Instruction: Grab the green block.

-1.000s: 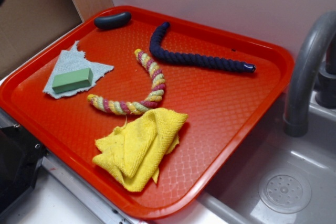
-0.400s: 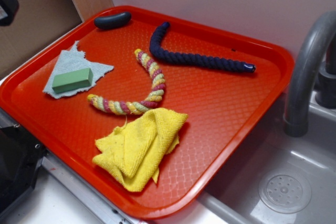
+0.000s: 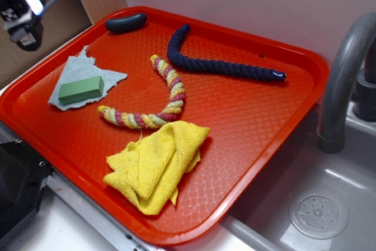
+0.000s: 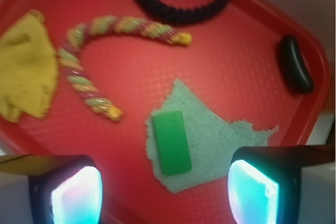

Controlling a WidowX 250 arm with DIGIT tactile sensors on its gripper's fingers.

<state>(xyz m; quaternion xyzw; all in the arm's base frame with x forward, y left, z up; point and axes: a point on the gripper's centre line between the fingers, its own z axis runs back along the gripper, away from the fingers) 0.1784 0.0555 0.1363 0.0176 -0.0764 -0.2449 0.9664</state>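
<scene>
The gripper (image 4: 165, 192) hangs wide open and empty above the red tray (image 3: 258, 127), touching nothing. The green block (image 3: 81, 90) lies on a grey-blue cloth (image 3: 82, 72) at the tray's left side. Beside the cloth curve a striped rope (image 3: 167, 95) and a navy rope (image 3: 217, 63); a yellow cloth (image 3: 155, 163) sits nearer the tray's front edge, with a sink (image 3: 317, 204) right of the tray.

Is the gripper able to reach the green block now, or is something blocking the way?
Probably yes. The green block lies uncovered on the grey-blue cloth, nothing on top of it, and the open gripper hangs above it.
</scene>
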